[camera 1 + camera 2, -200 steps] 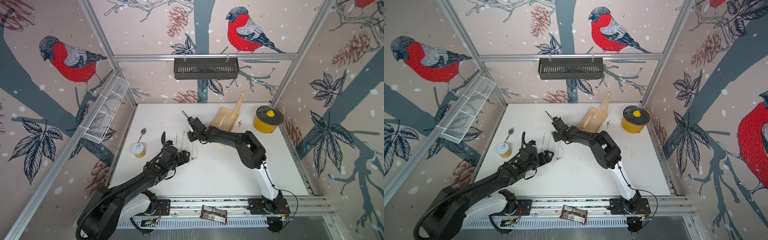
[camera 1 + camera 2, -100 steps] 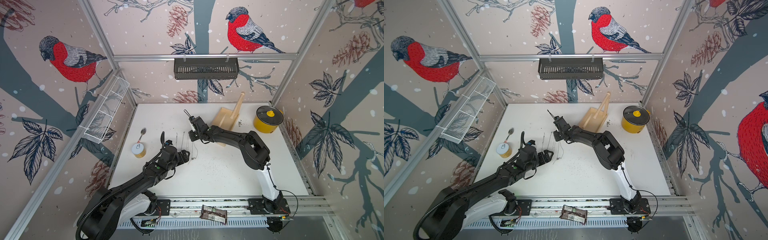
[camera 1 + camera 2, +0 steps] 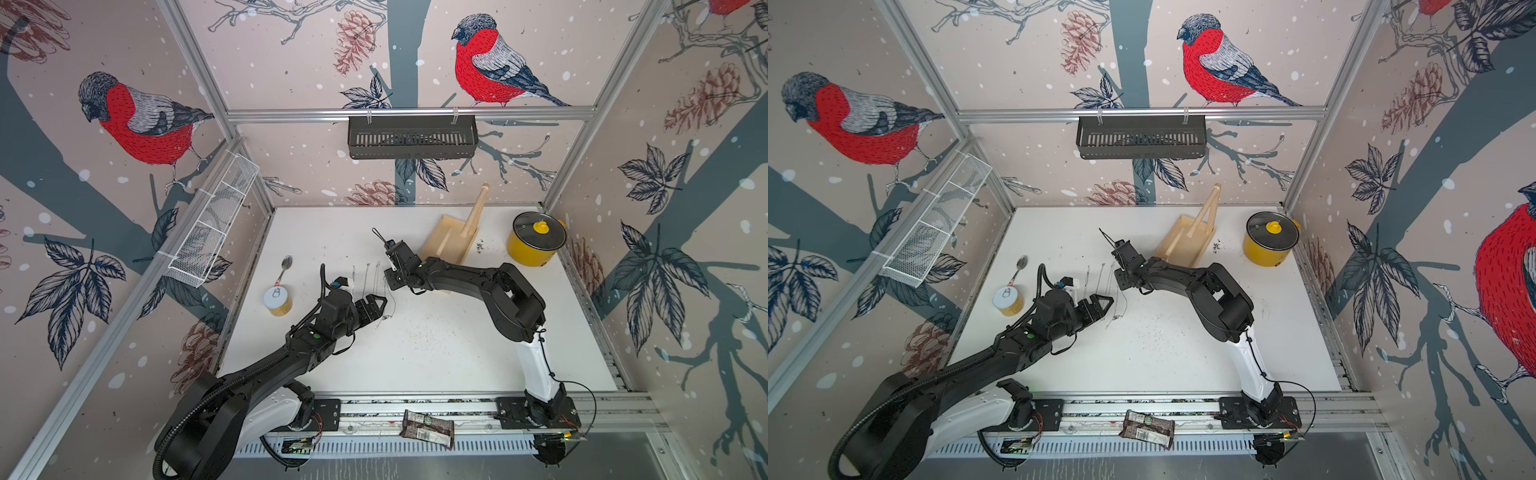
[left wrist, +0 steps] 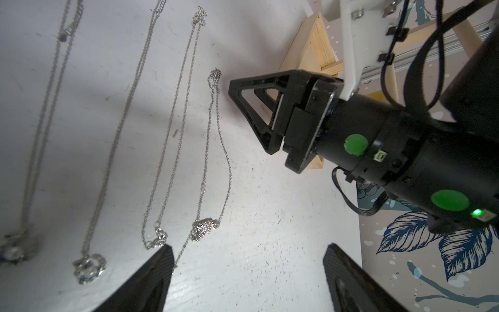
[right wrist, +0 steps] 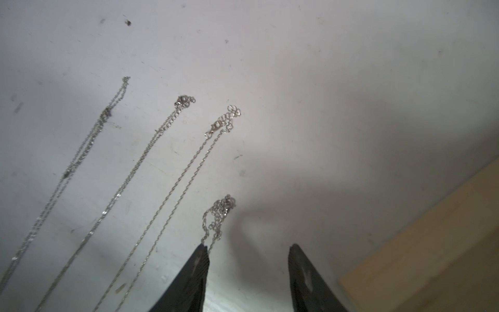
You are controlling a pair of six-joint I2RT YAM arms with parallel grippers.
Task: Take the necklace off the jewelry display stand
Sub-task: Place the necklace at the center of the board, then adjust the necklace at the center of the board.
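White tabletop (image 3: 457, 357) w/ four necklaces (image 4: 204, 232), bird-print walls (image 3: 374, 174).

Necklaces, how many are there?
4, in a row on the table: first necklace nearest the can, second necklace, third necklace, fourth necklace nearest the stand. None looks hidden.

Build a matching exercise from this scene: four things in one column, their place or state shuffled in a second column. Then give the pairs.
Column A
1. jewelry display stand
2. yellow pot
3. spoon
4. necklaces

Column B
a. lid on, at the far right corner of the table
b. lying side by side, flat on the table
c. pale wood, at the back of the table
d. just beyond the can, near the left edge

Pairs: 1-c, 2-a, 3-d, 4-b
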